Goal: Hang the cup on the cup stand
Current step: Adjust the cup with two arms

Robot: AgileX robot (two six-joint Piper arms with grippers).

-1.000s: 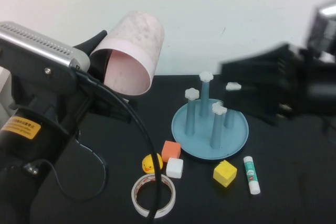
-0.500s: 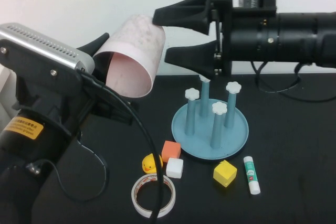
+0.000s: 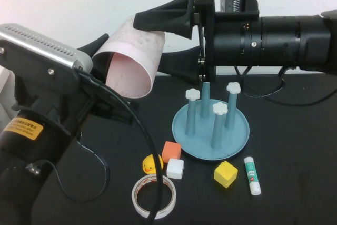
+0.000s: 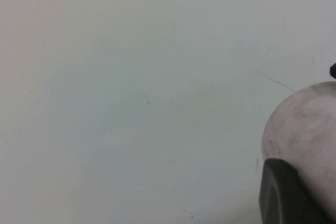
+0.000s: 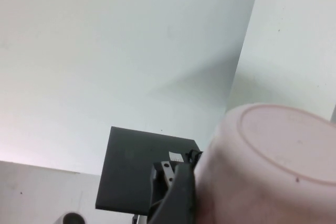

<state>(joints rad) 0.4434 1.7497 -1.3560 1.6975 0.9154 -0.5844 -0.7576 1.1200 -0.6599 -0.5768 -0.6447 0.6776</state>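
The left gripper (image 3: 105,59) is up in the air on the left side, above the black table (image 3: 295,172). It is closed on one pink cup (image 3: 134,56) and holds it by the rim. The cup lies tipped on its side with its open mouth facing down and toward the camera. Nothing is inside the cup. In the left wrist view, the cup (image 4: 307,124) shows as a pale round shape with one dark finger (image 4: 286,192) pressed on it.

The right gripper (image 3: 166,43) reaches in from the right, high above the table. Its fingers are spread wide, one above the closed end of the cup and one below it. It is not clear if they touch the cup. In the right wrist view, the round bottom of the cup (image 5: 278,150) is very close.

Below the right gripper, one blue cup stand (image 3: 210,130) sits on the table. It has four posts with white flower tops. No cup hangs on it and its tray holds nothing else.

In front of the stand, from left to right, there are one tape roll (image 3: 154,196), one yellow duck (image 3: 151,164), one orange cube (image 3: 171,151), one white cube (image 3: 175,168), one yellow cube (image 3: 225,174) and one glue stick (image 3: 252,175).
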